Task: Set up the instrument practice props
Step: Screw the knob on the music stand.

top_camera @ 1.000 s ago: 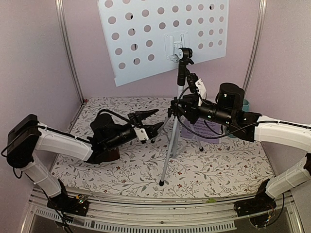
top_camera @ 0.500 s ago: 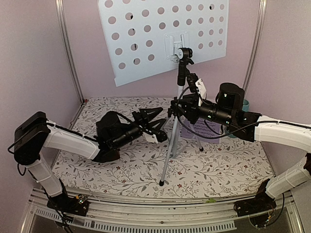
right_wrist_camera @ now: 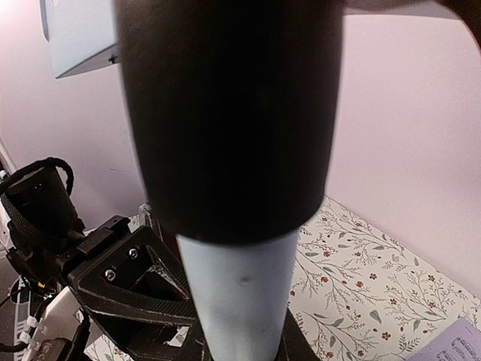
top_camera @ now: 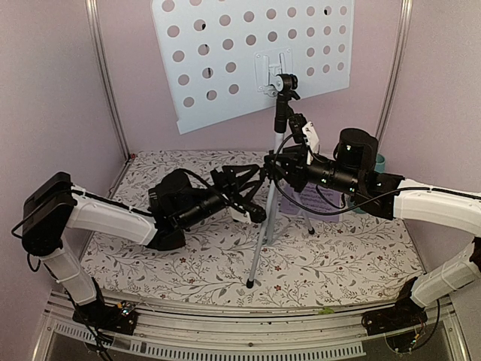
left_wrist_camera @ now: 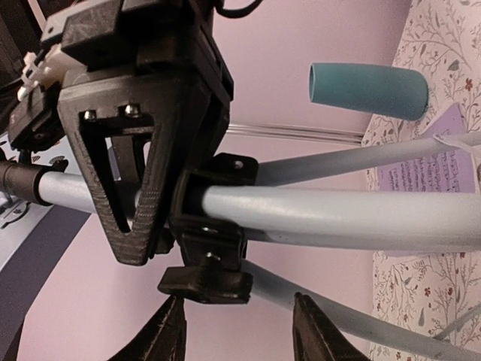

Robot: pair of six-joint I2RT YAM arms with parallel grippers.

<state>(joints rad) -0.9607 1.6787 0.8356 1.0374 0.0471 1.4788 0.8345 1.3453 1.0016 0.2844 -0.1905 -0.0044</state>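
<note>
The music stand's pale-blue perforated desk (top_camera: pixel 248 60) sits atop its pole (top_camera: pixel 279 143), over silver tripod legs (top_camera: pixel 259 241). My right gripper (top_camera: pixel 275 170) is shut on the pole just below the black sleeve (right_wrist_camera: pixel 225 113); the pole (right_wrist_camera: pixel 237 301) fills the right wrist view. My left gripper (top_camera: pixel 252 194) is open, its fingertips (left_wrist_camera: pixel 169 331) on either side of the black clamp knob (left_wrist_camera: pixel 207 282) on the pole (left_wrist_camera: pixel 338 218), not touching it. Lilac sheet-music pages (top_camera: pixel 312 199) lie on the mat under my right arm. The metronome (top_camera: pixel 169 239) is mostly hidden under my left arm.
A teal cup (top_camera: pixel 379 162) stands at the back right by the wall, also seen in the left wrist view (left_wrist_camera: pixel 368 89). A floral mat (top_camera: pixel 338 256) covers the table. Lilac walls and metal frame posts (top_camera: pixel 105 75) close in the sides.
My left gripper has moved right to the stand's pole, and its open jaws now flank the clamp knob. My right gripper and the stand have not moved.
</note>
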